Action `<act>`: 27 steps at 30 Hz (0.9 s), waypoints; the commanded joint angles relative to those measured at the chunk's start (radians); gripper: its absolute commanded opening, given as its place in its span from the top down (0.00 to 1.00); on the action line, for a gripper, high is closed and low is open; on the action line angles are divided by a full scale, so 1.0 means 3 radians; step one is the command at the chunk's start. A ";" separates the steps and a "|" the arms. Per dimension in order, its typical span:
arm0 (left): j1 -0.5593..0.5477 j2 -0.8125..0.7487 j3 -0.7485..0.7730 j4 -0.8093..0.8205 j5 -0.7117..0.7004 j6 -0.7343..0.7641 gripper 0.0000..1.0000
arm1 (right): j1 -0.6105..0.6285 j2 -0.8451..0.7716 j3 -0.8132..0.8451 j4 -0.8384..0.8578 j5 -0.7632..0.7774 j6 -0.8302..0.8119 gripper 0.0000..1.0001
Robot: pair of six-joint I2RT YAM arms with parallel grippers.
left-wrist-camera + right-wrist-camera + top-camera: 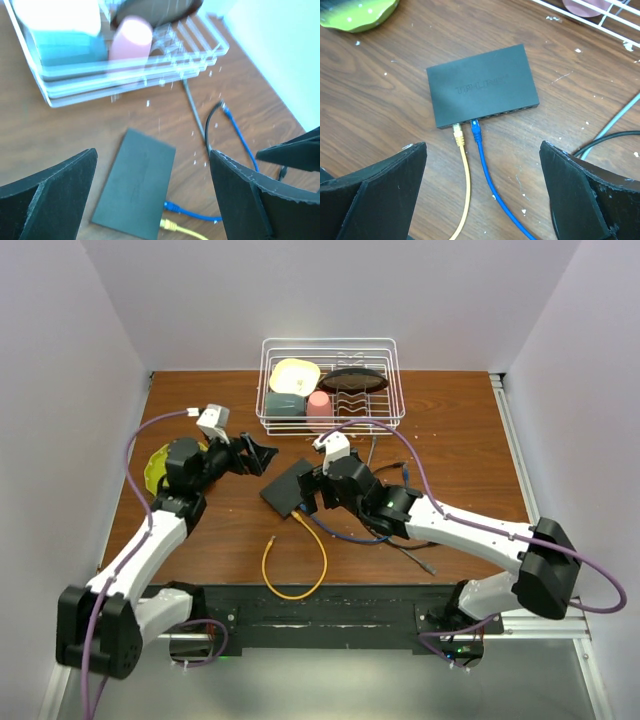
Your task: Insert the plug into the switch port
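Brown wooden counter carried flat dark grey switch box mid-counter. Both left jaws and right jaws were spread wide, empty. Blue cable plug and yellow cable plug sat side by side in box's edge ports.

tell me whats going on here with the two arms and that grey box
Two robot arms are working at a dark grey network switch lying flat on the wooden table. A yellow cable and a blue cable both have their plugs at ports in one narrow edge, apparently pushed in. The right gripper hovers open by that edge, holding nothing. The left gripper is open and empty too, off to the switch's side.
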 commanded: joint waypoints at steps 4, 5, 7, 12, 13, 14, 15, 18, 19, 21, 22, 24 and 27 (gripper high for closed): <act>0.0023 -0.0578 0.0098 -0.0119 -0.0056 0.0129 0.00 | -0.0006 -0.0251 -0.0139 0.0126 0.0215 0.0083 0.02; 0.0023 -0.0604 0.0077 -0.0052 -0.0051 0.0099 0.00 | -0.0001 -0.0281 -0.0155 0.0131 0.0256 0.0088 0.02; 0.0023 -0.0645 0.0036 -0.0001 -0.0015 0.0068 0.00 | -0.0006 -0.0317 -0.0211 0.0111 0.0312 0.0113 0.02; 0.0023 -0.0614 0.0118 -0.0006 0.0133 0.0022 0.00 | -0.0016 -0.0358 -0.0161 -0.0012 0.0638 0.0221 0.02; 0.0023 -0.0599 0.0123 0.0009 0.0219 0.0001 0.00 | -0.0037 -0.0343 -0.0150 -0.0037 0.0690 0.0241 0.03; 0.0023 -0.0584 0.0103 0.0096 0.0255 -0.0049 0.00 | -0.0062 -0.0328 -0.0135 -0.0063 0.0731 0.0277 0.03; 0.0023 -0.0568 0.0087 0.0142 0.0296 -0.0085 0.00 | -0.0093 -0.0282 -0.0109 -0.0083 0.0757 0.0292 0.04; 0.0023 -0.0527 0.0097 0.0158 0.0333 -0.0152 0.00 | -0.0297 -0.0174 0.0008 -0.0216 0.0625 0.0445 0.05; 0.0023 -0.0532 0.0108 0.0122 0.0241 -0.0152 0.00 | -0.0389 -0.0113 0.0039 -0.0252 0.0538 0.0481 0.05; 0.0023 -0.0547 0.0159 -0.0021 0.0123 -0.0142 0.00 | -0.0440 -0.0047 0.0110 -0.0329 0.0522 0.0543 0.06; 0.0023 -0.0558 0.0164 -0.0057 0.0027 -0.0142 0.00 | -0.0496 0.0020 0.0126 -0.0339 0.0512 0.0548 0.06; 0.0023 -0.0588 0.0164 -0.0128 -0.0081 -0.0142 0.00 | -0.0558 0.0081 0.0152 -0.0344 0.0502 0.0574 0.07; 0.0023 -0.0614 0.0189 -0.0164 -0.0174 -0.0168 0.00 | -0.0737 0.0219 0.0162 -0.0329 0.0389 0.0635 0.09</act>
